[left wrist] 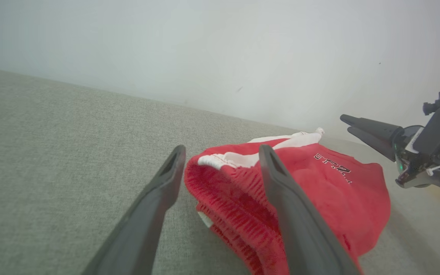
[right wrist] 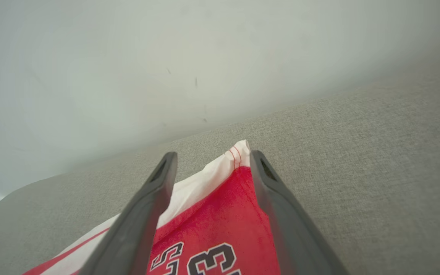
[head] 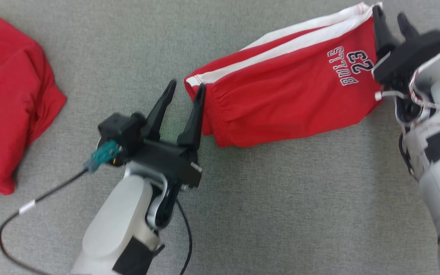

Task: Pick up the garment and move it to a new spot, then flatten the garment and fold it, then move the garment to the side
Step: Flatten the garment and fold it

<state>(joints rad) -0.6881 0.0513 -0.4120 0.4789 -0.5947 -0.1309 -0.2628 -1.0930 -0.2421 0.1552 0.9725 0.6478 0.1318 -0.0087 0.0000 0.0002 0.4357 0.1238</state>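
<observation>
The garment [head: 281, 95] is a pair of red shorts with white side stripes and "BULLS 23" print, lying folded on the grey fabric surface [head: 281, 214]. My left gripper [head: 186, 84] stands open at its waistband end, with one finger against the edge. In the left wrist view the waistband corner of the garment [left wrist: 319, 191] sits between the spread fingers of my left gripper [left wrist: 223, 149]. My right gripper [head: 390, 12] is open at the hem end. In the right wrist view the white hem corner of the garment [right wrist: 212, 225] lies between the fingers of my right gripper [right wrist: 213, 154].
A second red garment [head: 10, 103] lies crumpled at the far left. A black cable [head: 13, 217] trails from my left wrist over the surface. A pale wall [left wrist: 204, 46] rises behind the far edge. My right gripper [left wrist: 348, 124] also appears at the right of the left wrist view.
</observation>
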